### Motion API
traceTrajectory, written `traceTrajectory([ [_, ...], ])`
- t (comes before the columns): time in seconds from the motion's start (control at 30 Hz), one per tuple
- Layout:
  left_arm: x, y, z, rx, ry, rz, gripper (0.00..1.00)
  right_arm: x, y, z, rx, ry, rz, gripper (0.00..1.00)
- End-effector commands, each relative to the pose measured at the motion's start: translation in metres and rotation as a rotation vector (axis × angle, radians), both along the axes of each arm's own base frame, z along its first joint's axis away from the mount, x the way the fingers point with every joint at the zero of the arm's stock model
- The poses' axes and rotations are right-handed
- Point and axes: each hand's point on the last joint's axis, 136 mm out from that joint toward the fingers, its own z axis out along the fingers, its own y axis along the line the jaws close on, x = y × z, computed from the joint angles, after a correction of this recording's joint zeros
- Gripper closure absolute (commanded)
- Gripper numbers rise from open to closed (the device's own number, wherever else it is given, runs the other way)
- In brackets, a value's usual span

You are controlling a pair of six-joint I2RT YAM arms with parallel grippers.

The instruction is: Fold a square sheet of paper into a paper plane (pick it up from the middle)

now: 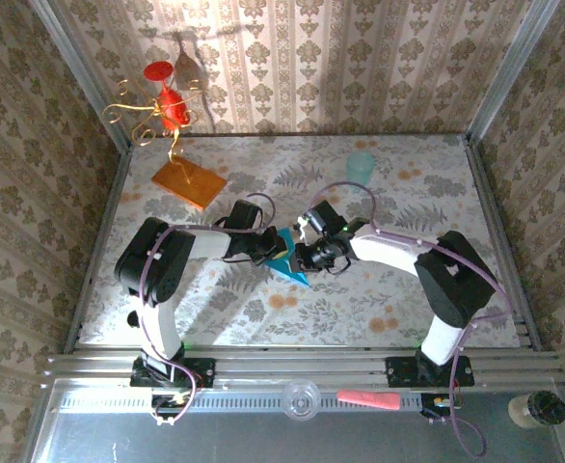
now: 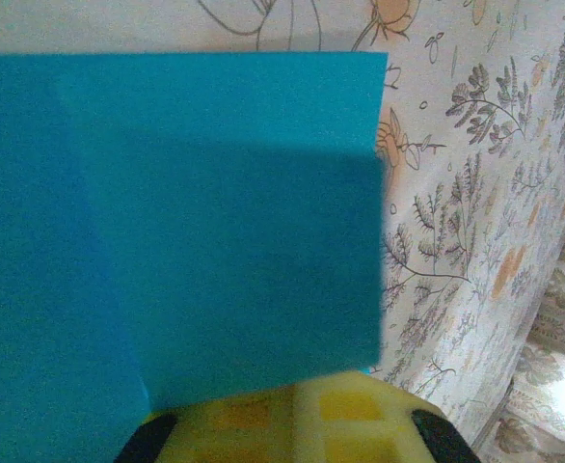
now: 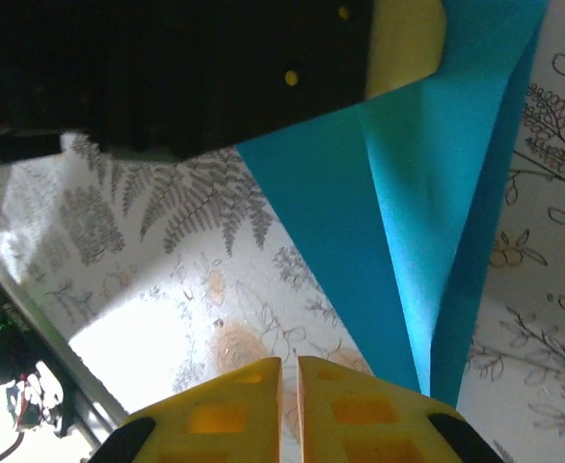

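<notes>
The teal-blue sheet of paper (image 1: 289,266) is folded into a narrow pointed shape with a centre crease and lies between the two grippers on the middle of the table. My left gripper (image 1: 268,249) is shut at its left side. In the left wrist view the paper (image 2: 186,222) spreads out from the yellow fingers (image 2: 360,424). In the right wrist view the paper (image 3: 408,193) runs from the left gripper's finger (image 3: 408,39) down beside my right gripper (image 3: 289,405). The right jaws are shut with nothing between them, and the paper's tip lies just to their right.
An orange slab (image 1: 188,181) lies at the back left, in front of a red and gold wire ornament (image 1: 162,106). A pale mint cup (image 1: 361,166) stands at the back right. Patterned walls close in three sides of the floral table (image 1: 379,299).
</notes>
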Motion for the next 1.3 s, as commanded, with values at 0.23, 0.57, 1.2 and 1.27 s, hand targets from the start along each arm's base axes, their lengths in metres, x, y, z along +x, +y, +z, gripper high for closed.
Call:
traceTrajectory([
  [0.23, -0.036, 0.041, -0.065, 0.232, 0.174, 0.028, 0.93, 0.013, 0.003, -0.025, -0.086, 0.045, -0.015, 0.87],
  [0.57, -0.038, 0.042, -0.066, 0.233, 0.176, 0.021, 0.94, 0.015, -0.001, -0.039, -0.095, 0.083, -0.027, 0.87],
  [1.2, -0.039, 0.042, -0.067, 0.234, 0.178, 0.017, 0.93, 0.005, -0.009, -0.055, -0.103, 0.145, -0.024, 0.86],
  [1.27, -0.039, 0.042, -0.067, 0.236, 0.179, 0.018, 0.94, 0.003, -0.011, -0.056, -0.105, 0.15, -0.025, 0.86],
])
